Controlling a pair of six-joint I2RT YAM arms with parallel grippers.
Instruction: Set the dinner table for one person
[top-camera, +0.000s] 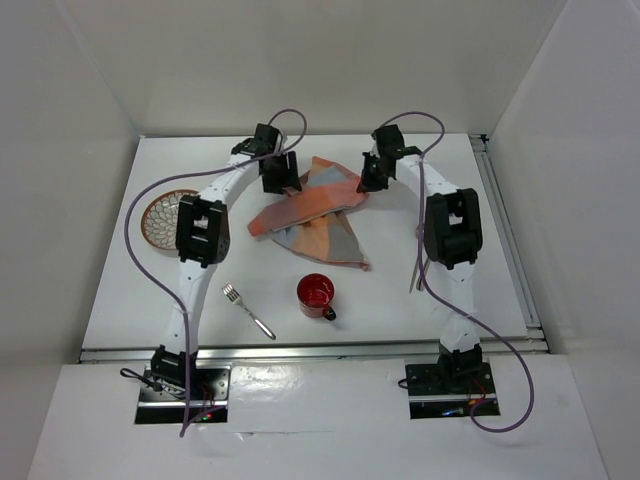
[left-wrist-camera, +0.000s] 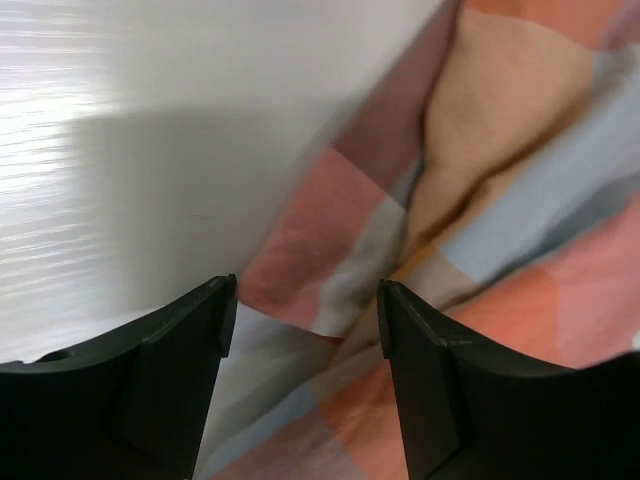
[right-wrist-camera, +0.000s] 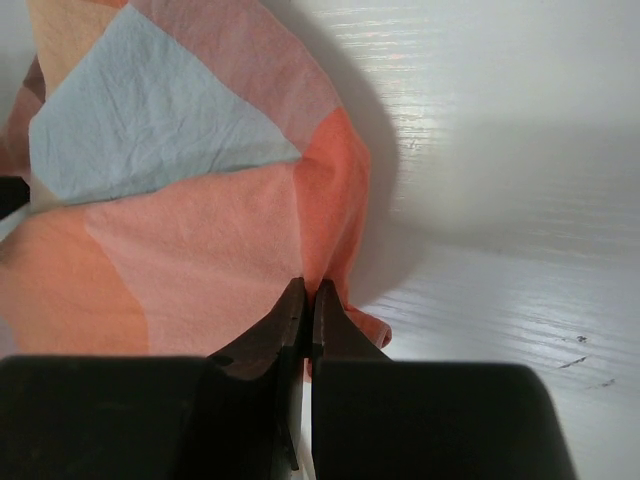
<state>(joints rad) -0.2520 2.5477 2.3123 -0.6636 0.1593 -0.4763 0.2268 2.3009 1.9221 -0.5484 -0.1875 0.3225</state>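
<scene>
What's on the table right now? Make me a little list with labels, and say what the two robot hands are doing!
table: white, metal rails along its edges
cloth: orange-and-blue checked, crumpled, middle toward the back
plate: patterned, far left, partly behind the left arm
fork: near the front, left of the mug
mug: red, front middle
left gripper: open, over the cloth's edge
right gripper: shut, pinching the cloth's edge

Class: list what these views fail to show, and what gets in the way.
- Top view: plate, right edge hidden under the left arm.
- Top view: thin utensil beside the right arm, too small to identify.
- Left wrist view: cloth mat blurred, cut off by the frame.
- Right wrist view: cloth mat's lower edge behind the shut right gripper.
</scene>
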